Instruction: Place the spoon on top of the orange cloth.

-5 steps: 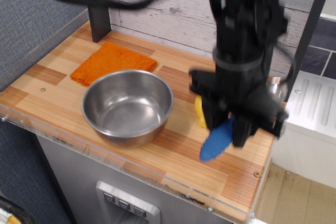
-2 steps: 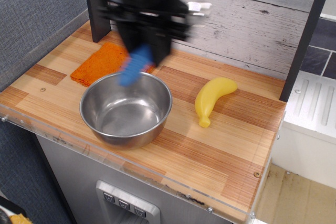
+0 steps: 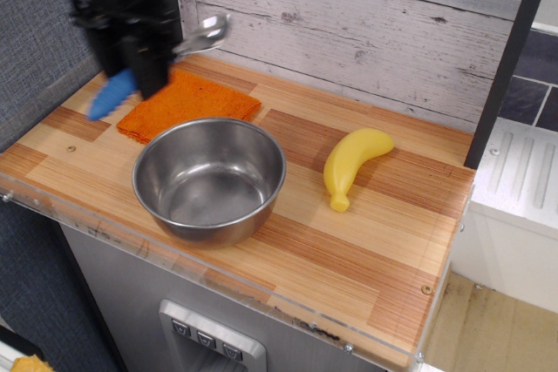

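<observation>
Gripper: the black robot gripper (image 3: 131, 63) hangs at the far left of the scene, above the left part of the bright orange textured square cloth (image 3: 196, 104); it is blurred, so the fingers cannot be made out singly; it is clamped on the spoon, with the spoon's middle hidden inside it
Spoon: the spoon with a shiny silver metal bowl and a thick ribbed blue handle (image 3: 113, 95) is held in the gripper, tilted; the blue handle sticks out low on the left of the gripper, past the left edge of the orange cloth; the silver bowl end pokes out high on the right of the gripper, above the back of the orange cloth; whether any part touches the cloth cannot be told
Orange cloth: lies flat on the striped wooden counter (image 3: 375, 241), at its back left, near the weathered grey plank wall (image 3: 366, 32); its left part is hidden by the gripper
Steel bowl: the round shiny steel bowl (image 3: 209, 180) stands upright just in front and to the right of the orange cloth, its rim overlapping the cloth's front edge in this view
Banana: the yellow toy banana (image 3: 350, 166) lies on the counter well to the right of the orange cloth, beyond the steel bowl and apart from it
</observation>
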### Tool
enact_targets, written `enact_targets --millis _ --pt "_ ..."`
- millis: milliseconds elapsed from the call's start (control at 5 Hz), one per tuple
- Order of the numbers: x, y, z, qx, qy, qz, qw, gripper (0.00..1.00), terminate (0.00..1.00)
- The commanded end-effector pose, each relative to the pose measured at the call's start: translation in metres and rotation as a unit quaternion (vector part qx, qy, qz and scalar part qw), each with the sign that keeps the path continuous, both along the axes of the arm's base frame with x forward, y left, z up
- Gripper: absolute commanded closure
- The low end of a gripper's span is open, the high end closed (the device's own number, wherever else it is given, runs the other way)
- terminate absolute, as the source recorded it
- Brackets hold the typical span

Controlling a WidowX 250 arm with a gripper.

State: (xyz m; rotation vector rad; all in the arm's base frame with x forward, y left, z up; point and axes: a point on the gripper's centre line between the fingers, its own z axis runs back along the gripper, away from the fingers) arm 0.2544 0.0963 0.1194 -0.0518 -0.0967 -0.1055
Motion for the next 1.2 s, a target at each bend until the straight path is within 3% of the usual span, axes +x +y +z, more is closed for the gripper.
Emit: enact_targets --millis 0,400,600,800,1000 --pt "0.019 0.046 -0.018 0.022 -0.022 0.036 0.9989 1.00 0.00" --pt "0.034 0.057 -0.042 -0.006 -0.039 0.128 0.9910 1.00 0.00" --pt "0.043 0.061 -0.055 -0.021 -0.043 0.146 0.9882 1.00 0.00" --pt "0.053 0.055 -0.064 -0.032 -0.036 0.130 0.9903 0.00 0.00" --pt "0.055 0.046 -0.056 -0.036 -0.043 0.123 0.9908 0.00 0.00"
